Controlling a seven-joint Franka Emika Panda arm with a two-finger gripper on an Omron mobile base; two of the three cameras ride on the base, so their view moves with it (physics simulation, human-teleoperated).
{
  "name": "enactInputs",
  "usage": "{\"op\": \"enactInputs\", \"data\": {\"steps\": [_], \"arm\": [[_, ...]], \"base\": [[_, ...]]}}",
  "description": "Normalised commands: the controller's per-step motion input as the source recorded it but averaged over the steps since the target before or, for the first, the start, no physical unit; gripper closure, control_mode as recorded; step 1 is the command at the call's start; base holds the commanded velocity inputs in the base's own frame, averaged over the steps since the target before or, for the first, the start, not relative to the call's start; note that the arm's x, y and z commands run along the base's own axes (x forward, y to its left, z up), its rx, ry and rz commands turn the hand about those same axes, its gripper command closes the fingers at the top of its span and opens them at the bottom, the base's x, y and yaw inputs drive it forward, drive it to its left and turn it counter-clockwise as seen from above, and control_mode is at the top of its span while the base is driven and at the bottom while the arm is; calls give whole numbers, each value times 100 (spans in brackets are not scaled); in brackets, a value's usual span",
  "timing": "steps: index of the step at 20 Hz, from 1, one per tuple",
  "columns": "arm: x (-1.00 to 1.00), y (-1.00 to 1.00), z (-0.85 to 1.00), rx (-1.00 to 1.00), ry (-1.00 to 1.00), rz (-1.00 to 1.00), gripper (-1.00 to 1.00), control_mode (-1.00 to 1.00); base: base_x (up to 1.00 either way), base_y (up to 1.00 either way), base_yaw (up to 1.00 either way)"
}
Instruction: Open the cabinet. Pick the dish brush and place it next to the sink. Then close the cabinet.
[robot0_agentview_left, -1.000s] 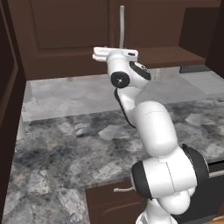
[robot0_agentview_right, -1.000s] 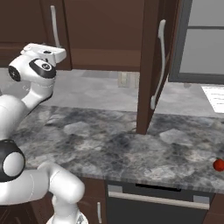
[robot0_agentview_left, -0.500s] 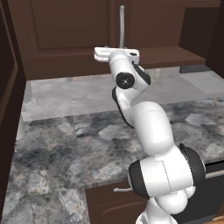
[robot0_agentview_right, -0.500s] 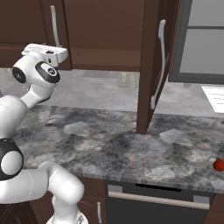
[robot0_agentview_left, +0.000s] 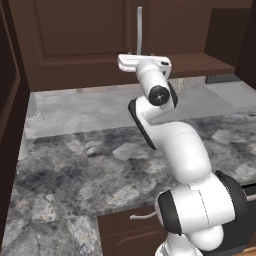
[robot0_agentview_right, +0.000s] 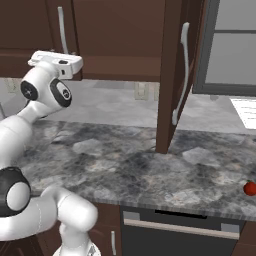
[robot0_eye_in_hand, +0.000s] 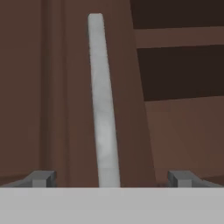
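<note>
Your hand (robot0_eye_in_hand: 112, 177) stands wide, holding nothing, with the left door's silver bar handle (robot0_eye_in_hand: 103, 105) rising straight between the two finger tips (robot0_eye_in_hand: 41, 178), which suggests you have squared the hand to the bar so a pinch would take it cleanly. In the left base view the hand (robot0_agentview_left: 131, 64) sits just under the lower end of that handle (robot0_agentview_left: 139, 27), close against the cabinet (robot0_agentview_left: 80, 40); whether it touches the wood you cannot tell. In the right base view the right door (robot0_agentview_right: 172, 75) already hangs out edge-on over the surface (robot0_agentview_right: 130, 165), while the left door (robot0_agentview_right: 30, 30) looks shut, so your likely step is to swing this one out too. Past the handle, the hand view shows dark shelves in the cabinet's open half, and you can make out nothing on them. A small red item (robot0_agentview_right: 250, 188), probably the dish brush, lies on the surface at the far right edge, well apart from the hand.
</note>
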Motion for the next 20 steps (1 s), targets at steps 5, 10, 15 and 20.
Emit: {"op": "enactInputs", "data": {"steps": [5, 10, 15, 20], "arm": [[-58, -32, 57, 0, 8, 8, -100, -100], [-79, -38, 72, 0, 15, 13, -100, -100], [-86, -56, 32, 0, 22, 10, -100, -100], [-71, -54, 2, 0, 29, 8, -100, -100]], "base": [[0, 0, 0], [0, 0, 0], [0, 0, 0], [0, 0, 0]]}}
